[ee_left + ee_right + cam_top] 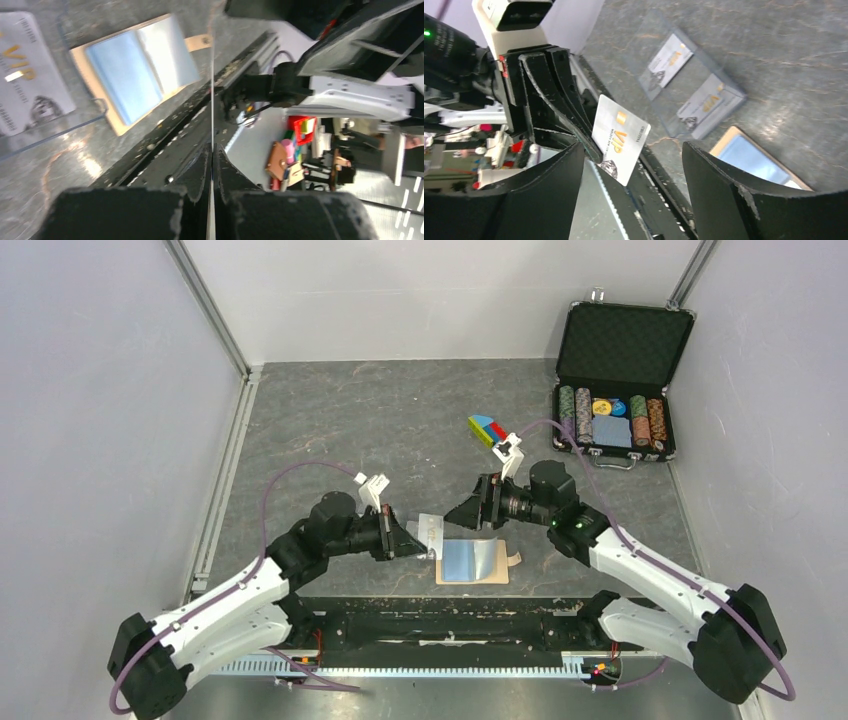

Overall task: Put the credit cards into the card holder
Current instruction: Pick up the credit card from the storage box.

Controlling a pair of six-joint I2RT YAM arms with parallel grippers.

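Held card [620, 139]: pale grey, with gold "VIP" print and a gold chip, pinched in the left fingers [544, 90] near the card holder [473, 562].
Card holder: lies open on the table [400, 430], tan rim, light blue panels.
Right fingers [744, 195]: spread apart, empty.
Left wrist view: shows the card only edge-on.
Right wrist view: shows its face, plus two cards [704, 105] in a clear tray [689, 80].
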